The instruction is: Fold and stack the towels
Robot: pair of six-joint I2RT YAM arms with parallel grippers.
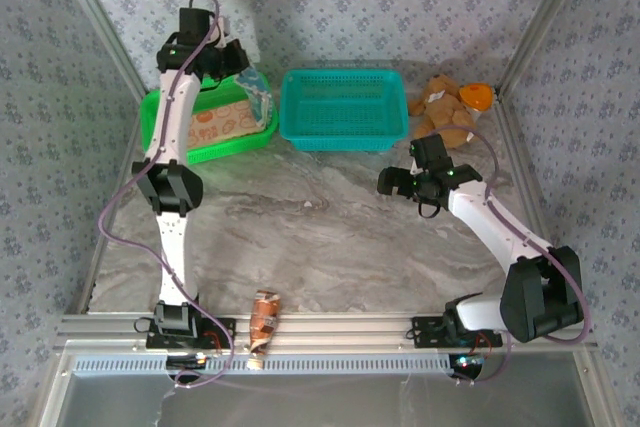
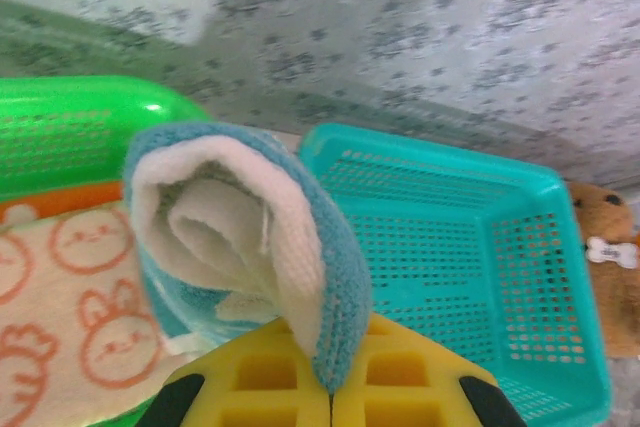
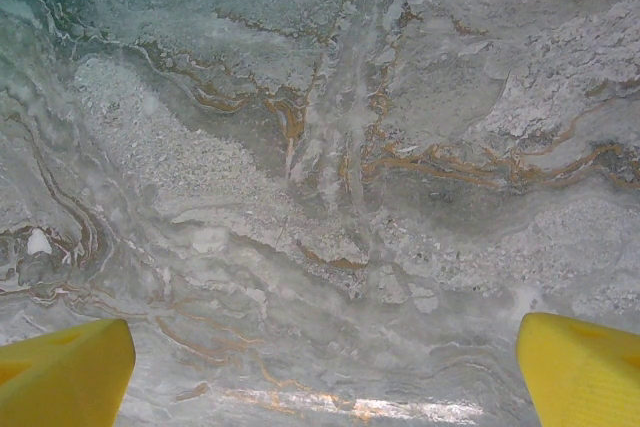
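While the left gripper pinches the teal towel by an edge over the green basket at far left, the cloth droops, soft and light; a corner hold would probably spread it better. The peach towel lies in the basket. The right gripper hangs spread wide over the table.

Lifted teal towel (white underside); peach towel flat below.
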